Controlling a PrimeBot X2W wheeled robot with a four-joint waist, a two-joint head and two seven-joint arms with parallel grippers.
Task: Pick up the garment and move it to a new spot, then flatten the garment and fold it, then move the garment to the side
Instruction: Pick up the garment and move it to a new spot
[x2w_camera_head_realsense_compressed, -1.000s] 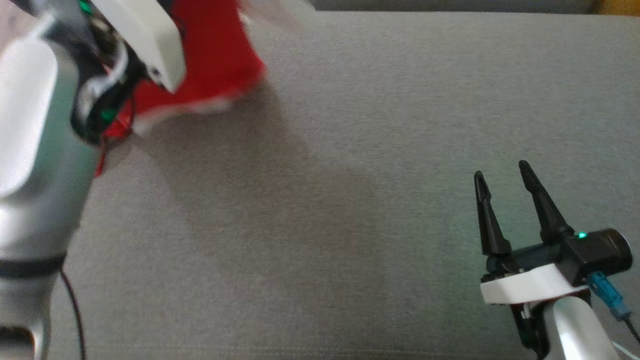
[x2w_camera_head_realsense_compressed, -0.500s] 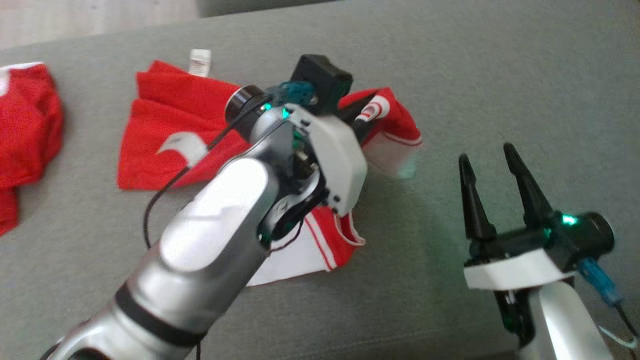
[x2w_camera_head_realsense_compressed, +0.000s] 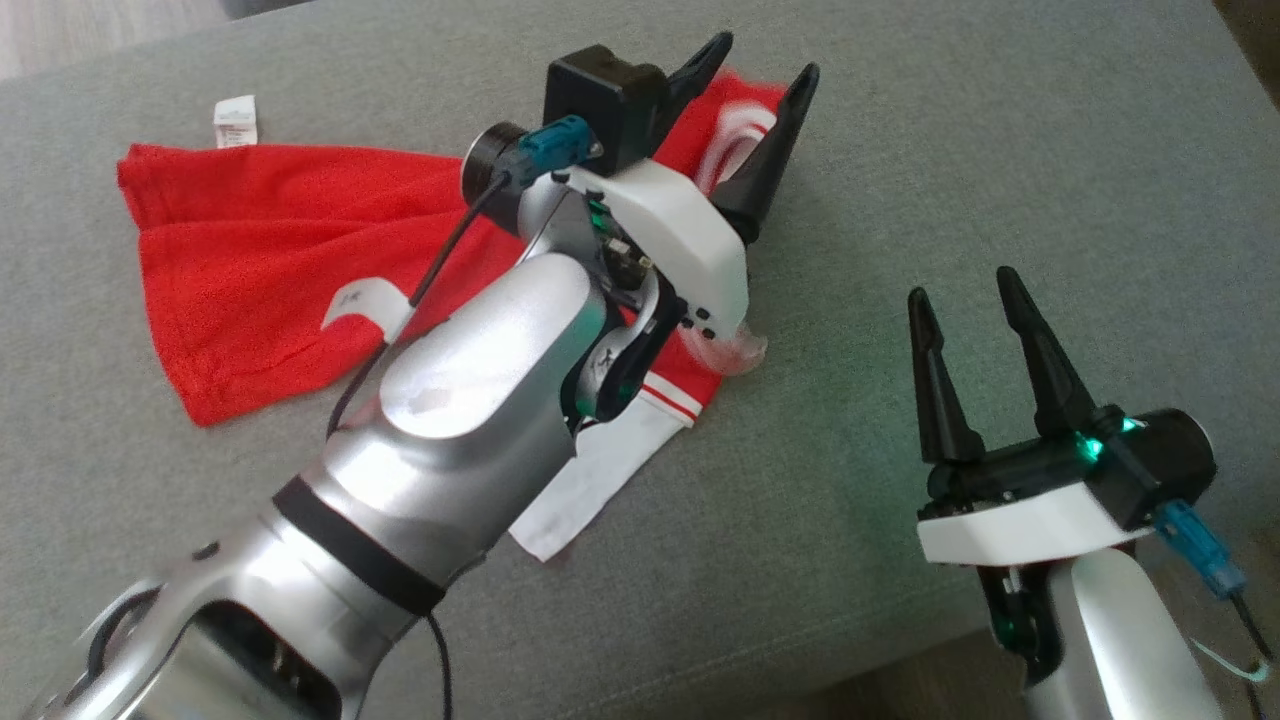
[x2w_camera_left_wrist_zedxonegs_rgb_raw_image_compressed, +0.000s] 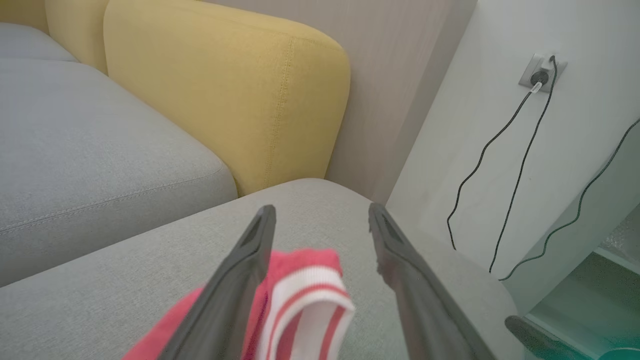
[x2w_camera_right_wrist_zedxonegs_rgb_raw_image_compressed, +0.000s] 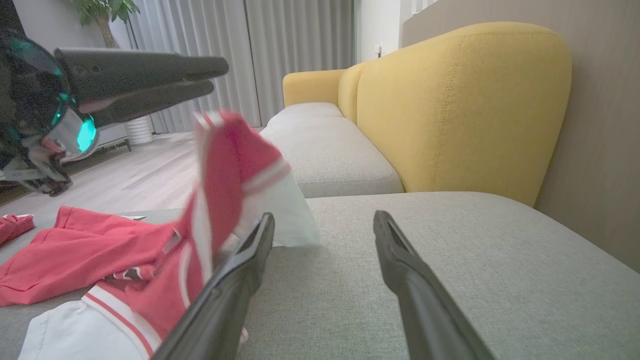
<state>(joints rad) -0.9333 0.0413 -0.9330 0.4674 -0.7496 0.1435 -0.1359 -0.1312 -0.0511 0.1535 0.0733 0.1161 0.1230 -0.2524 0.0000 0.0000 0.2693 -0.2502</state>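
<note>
We list the red jersey (x2w_camera_head_realsense_compressed: 250, 270) crumpled by the far edge of the sofa cushion (x2w_camera_head_realsense_compressed: 1000, 150), left claw (x2w_camera_head_realsense_compressed: 767, 57) and right claw (x2w_camera_head_realsense_compressed: 962, 284) spread, empty; flattening, folding, setting aside remain, we judge.

Open grey cushion (x2w_camera_head_realsense_compressed: 1000, 150) right of the garment (x2w_camera_head_realsense_compressed: 260, 260); yellow backrest (x2w_camera_right_wrist_zedxonegs_rgb_raw_image_compressed: 465, 100) beyond.

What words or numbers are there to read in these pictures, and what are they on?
Small white tag lying by the corner of the red mesh jersey: printed, but too small to read.
White curved band on the left arm's cable: a faint dark mark, too blurred to read.
Nothing else with readable words or numbers.
</note>
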